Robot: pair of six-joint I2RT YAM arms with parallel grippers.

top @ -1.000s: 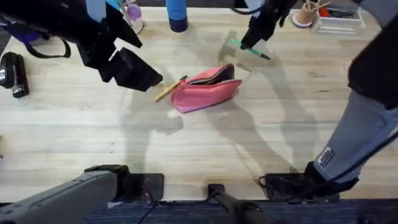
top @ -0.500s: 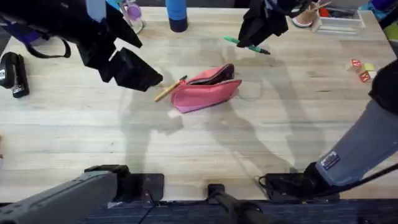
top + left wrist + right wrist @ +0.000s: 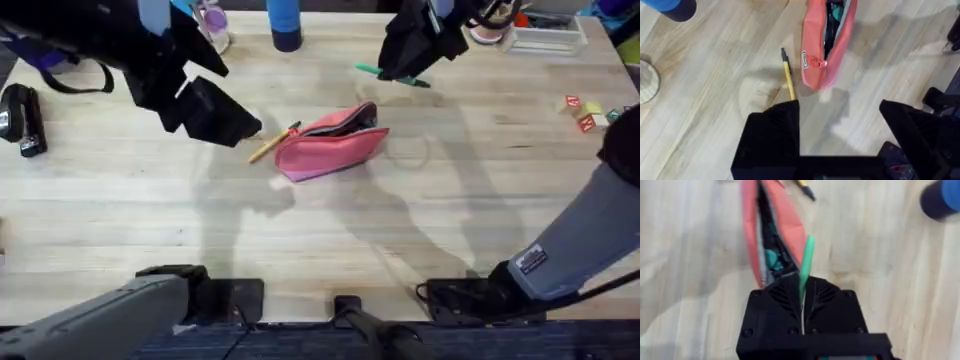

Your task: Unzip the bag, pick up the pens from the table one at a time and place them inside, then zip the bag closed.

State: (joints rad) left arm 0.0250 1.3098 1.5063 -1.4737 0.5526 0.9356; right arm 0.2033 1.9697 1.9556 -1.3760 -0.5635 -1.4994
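The coral-pink bag (image 3: 332, 140) lies unzipped on the table (image 3: 320, 230), with dark contents showing through its gap (image 3: 771, 250). My right gripper (image 3: 405, 62) hovers beyond the bag's far right end, shut on the green pen (image 3: 388, 74), which sticks out from between the fingers (image 3: 806, 262). The yellow-orange pen (image 3: 272, 143) lies on the wood beside the bag's left end (image 3: 788, 75). Just left of it, my left gripper (image 3: 228, 120) hangs open, and its fingers (image 3: 772, 135) hold nothing.
A blue bottle (image 3: 284, 22) and a small purple-topped jar (image 3: 213, 25) stand at the far edge. A cup of craft sticks (image 3: 490, 22) and a tray (image 3: 545, 35) are at the back right. A black stapler (image 3: 22, 118) is far left, small blocks (image 3: 585, 110) far right.
My right gripper has carried the green pen slightly left and toward the far edge, and the right arm has swung aside, uncovering the small blocks. The left arm, bag and yellow-orange pen have not moved.
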